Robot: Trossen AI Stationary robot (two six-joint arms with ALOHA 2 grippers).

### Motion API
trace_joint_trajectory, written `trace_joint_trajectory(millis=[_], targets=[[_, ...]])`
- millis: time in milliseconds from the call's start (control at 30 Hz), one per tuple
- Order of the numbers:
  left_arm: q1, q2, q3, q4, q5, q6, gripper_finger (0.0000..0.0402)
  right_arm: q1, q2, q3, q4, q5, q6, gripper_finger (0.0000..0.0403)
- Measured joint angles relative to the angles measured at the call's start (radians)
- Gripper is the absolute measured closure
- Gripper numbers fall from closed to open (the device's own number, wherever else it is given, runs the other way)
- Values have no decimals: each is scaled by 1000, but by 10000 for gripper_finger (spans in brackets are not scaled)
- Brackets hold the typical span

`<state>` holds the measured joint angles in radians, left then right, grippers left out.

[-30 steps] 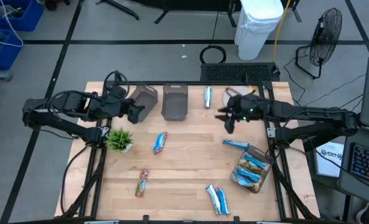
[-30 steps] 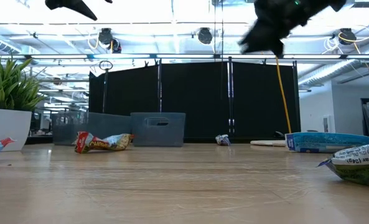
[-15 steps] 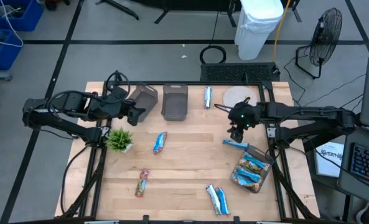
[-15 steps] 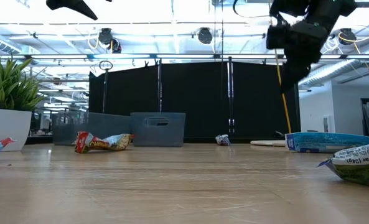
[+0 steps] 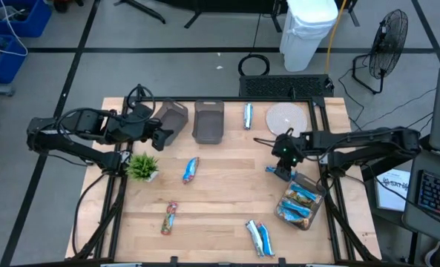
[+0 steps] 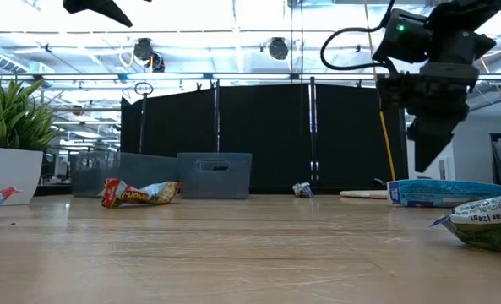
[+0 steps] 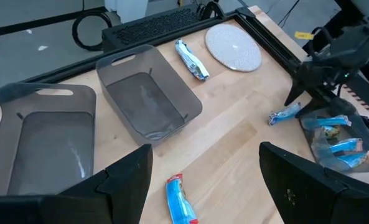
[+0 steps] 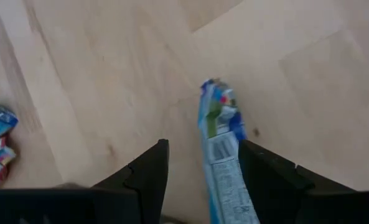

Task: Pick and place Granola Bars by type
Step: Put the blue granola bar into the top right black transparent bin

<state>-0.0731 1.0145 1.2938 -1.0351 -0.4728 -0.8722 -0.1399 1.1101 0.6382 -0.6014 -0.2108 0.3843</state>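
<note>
right gripper (image 5: 282,171) over blue bar (image 5: 280,172); left gripper (image 5: 162,134) beside bins (image 5: 208,122)

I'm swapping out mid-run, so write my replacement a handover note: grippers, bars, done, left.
Right gripper: open, low over a blue bar on the table's right side, straddling it, not yet gripping.
Left gripper: open, empty, hovering at the edge of the left grey bin.
Bars: one beside the bins, one mid-table, one front left, a pair front centre, several in a see-through grey bin.
Done: nothing; both back bins look empty.
Left: all sorting.
</note>
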Motion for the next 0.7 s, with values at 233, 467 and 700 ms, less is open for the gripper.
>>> trace_joint_trajectory(millis=[233,467,700], targets=[[0,0,0,0,8,1,105,67,94,-18,7,-1,-13,216],[0,0,0,0,33,6,105,61,172,-17,72,28,-13,216],[0,0,0,0,38,6,105,54,180,-17,50,48,-26,233]])
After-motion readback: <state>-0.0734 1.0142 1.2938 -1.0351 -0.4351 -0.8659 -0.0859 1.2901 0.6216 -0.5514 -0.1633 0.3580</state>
